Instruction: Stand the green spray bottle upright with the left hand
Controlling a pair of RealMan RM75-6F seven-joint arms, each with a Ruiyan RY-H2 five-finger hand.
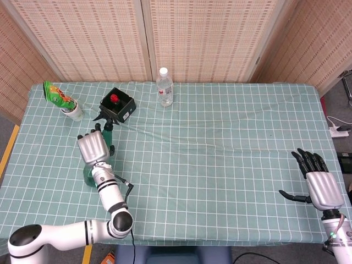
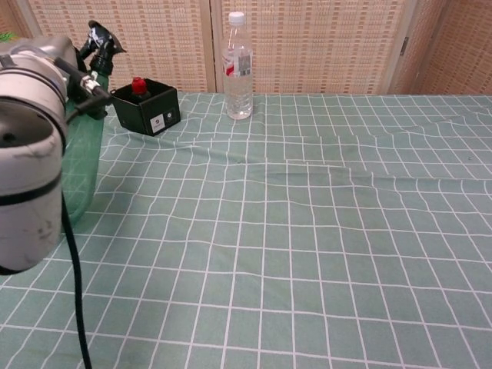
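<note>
1. Green spray bottle (image 1: 105, 144) is held tilted at the desk's (image 1: 220, 143) left side, just near of the black box (image 1: 117, 104).
2. Your left hand (image 1: 93, 149) grips its body; right hand (image 1: 319, 184) idles, fingers spread, empty.
3. Seat the base flat before you let go.

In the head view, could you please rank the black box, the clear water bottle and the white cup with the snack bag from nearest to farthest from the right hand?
From the right hand:
1. Clear water bottle, back edge, centre-left.
2. Black box, further left.
3. White cup with the snack bag, far-left corner.
</note>
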